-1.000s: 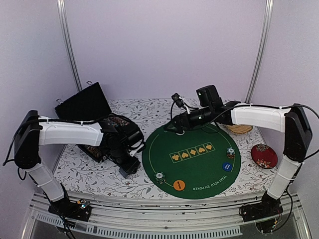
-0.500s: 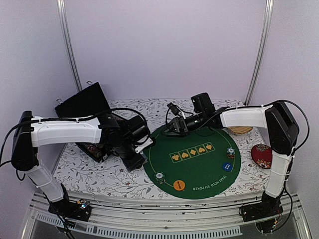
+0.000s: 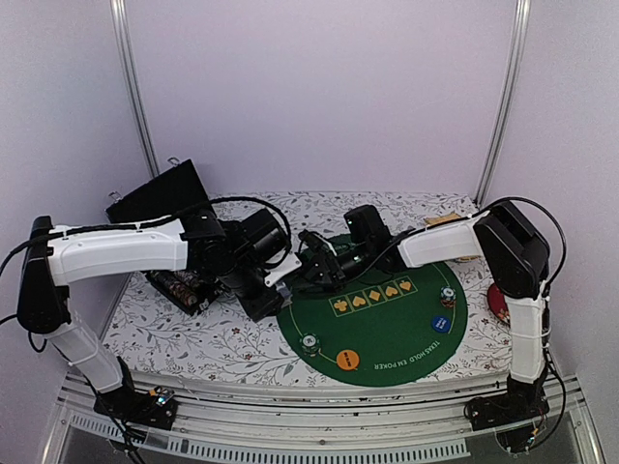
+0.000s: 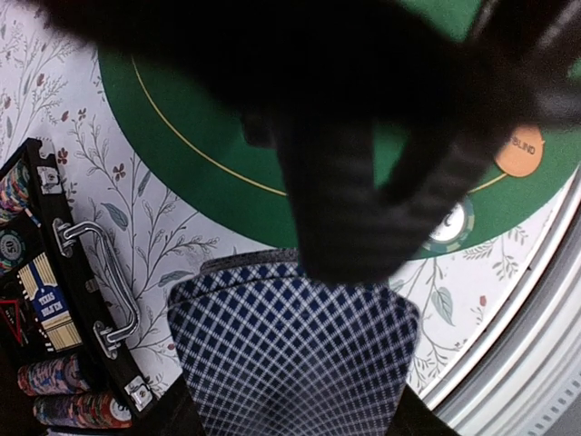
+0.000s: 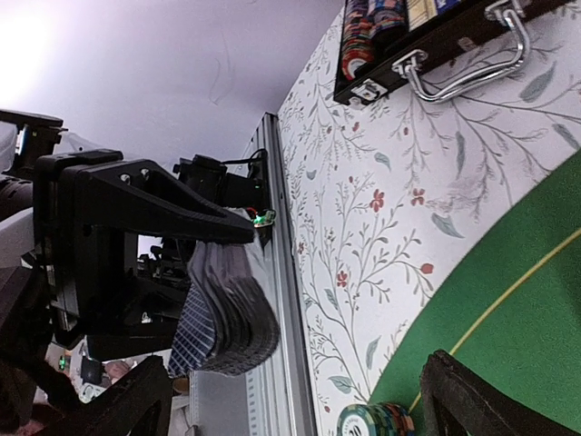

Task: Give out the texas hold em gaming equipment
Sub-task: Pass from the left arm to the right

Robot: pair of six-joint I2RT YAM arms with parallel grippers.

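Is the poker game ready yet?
Not yet. Done: two striped chip stacks, an orange disc and a blue disc sit on the round green mat. In hand: the left hand grips the blue-checked card deck, open right hand near it. Left: no cards on mat.

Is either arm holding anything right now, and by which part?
The left gripper holds a stack of blue-backed playing cards by one end; the other end fans free. The right gripper is open and empty.

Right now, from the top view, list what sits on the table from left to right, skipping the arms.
Left to right: open black case → near-left chip stack → orange disc → blue disc. The second chip stack overlaps the blue disc sideways, so it is left out.
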